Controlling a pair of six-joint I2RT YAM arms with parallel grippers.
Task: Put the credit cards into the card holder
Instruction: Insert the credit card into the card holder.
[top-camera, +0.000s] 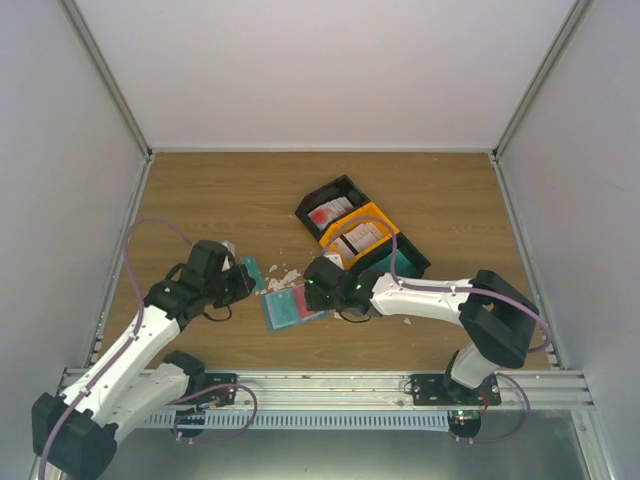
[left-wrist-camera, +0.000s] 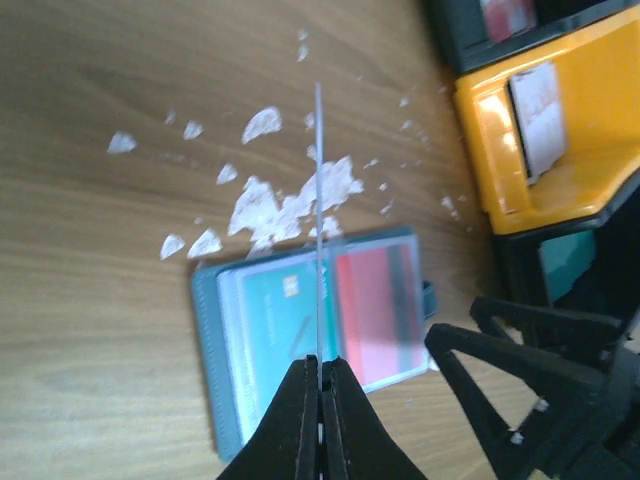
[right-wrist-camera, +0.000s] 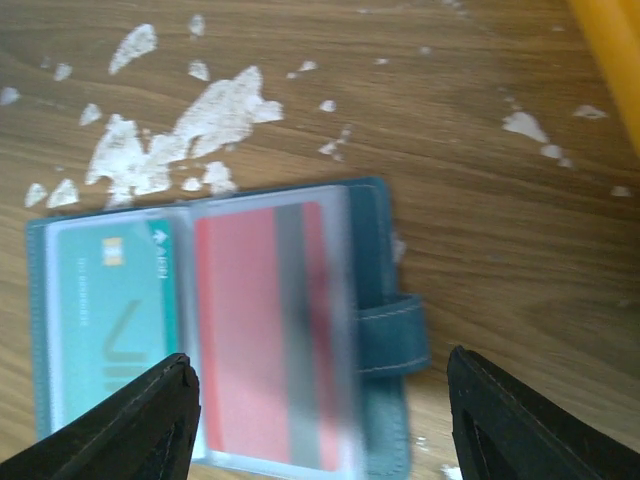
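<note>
When viewed from above, shows a wooden tabletop (top-camera: 200, 200) under everything. Lines up three touching trays toward the far right: black tray (top-camera: 340, 183), orange tray (top-camera: 375, 210), second black tray (top-camera: 420, 262), with cards (top-camera: 352, 238) lying inside. Shows left tool (left-wrist-camera: 320, 368) pinched fully closed on one card (left-wrist-camera: 318, 180), held edge-on to its camera, just left of the holder (top-camera: 295, 308). Shows right tool (right-wrist-camera: 318, 360) spread wide over the holder's right page, gripping nothing. Finds holder lying open and flat on the tabletop, just nearer than the trays, between both tools. Displays, behind clear pockets, a teal card (right-wrist-camera: 110, 300) left and a red card (right-wrist-camera: 255, 300) right. Scatters white scraps (right-wrist-camera: 200, 115) along the holder's far edge.
</note>
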